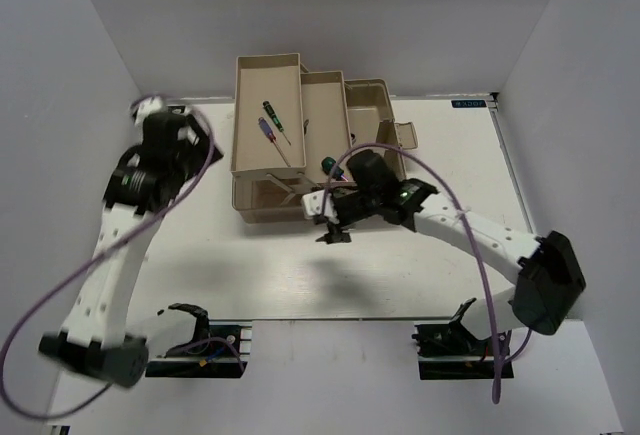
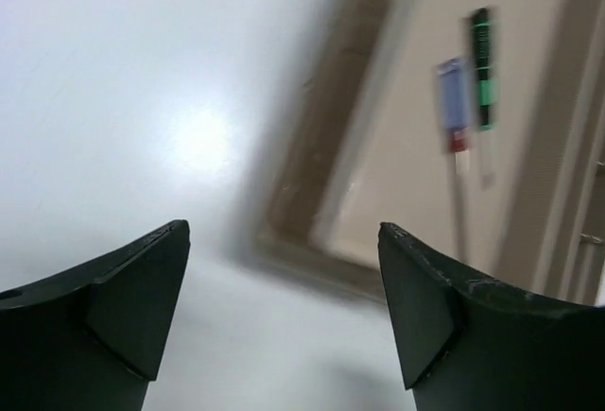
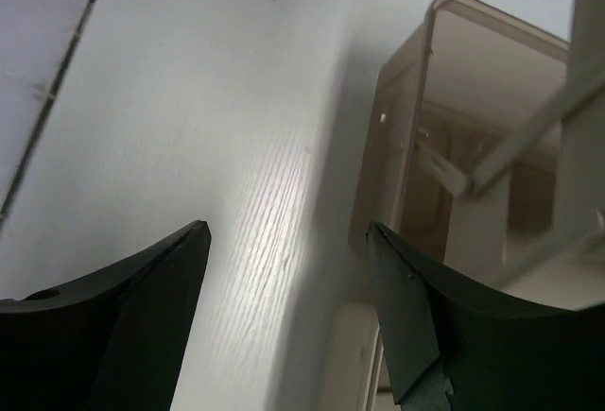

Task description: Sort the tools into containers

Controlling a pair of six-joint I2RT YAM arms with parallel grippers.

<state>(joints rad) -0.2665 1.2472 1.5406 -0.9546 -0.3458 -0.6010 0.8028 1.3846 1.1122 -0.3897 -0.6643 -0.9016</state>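
The beige toolbox (image 1: 366, 105) stands open at the back middle with its trays fanned out to the left. The left tray (image 1: 250, 150) holds a green-handled screwdriver (image 1: 270, 112) and a purple-and-red screwdriver (image 1: 266, 131); both also show blurred in the left wrist view, the green one (image 2: 483, 71) beside the purple one (image 2: 455, 107). Another green handle (image 1: 326, 162) lies by the middle tray (image 1: 325, 90). My left gripper (image 1: 200, 135) (image 2: 284, 288) is open and empty, left of the left tray. My right gripper (image 1: 325, 220) (image 3: 288, 279) is open and empty at the toolbox's near side (image 3: 454, 194).
White walls enclose the table (image 1: 250, 275) on the left, back and right. Two black stands (image 1: 195, 340) (image 1: 455, 340) sit at the near edge. Purple cables (image 1: 60, 285) loop off both arms. A pale rounded part (image 3: 345, 364) of the toolbox shows beside the right fingers.
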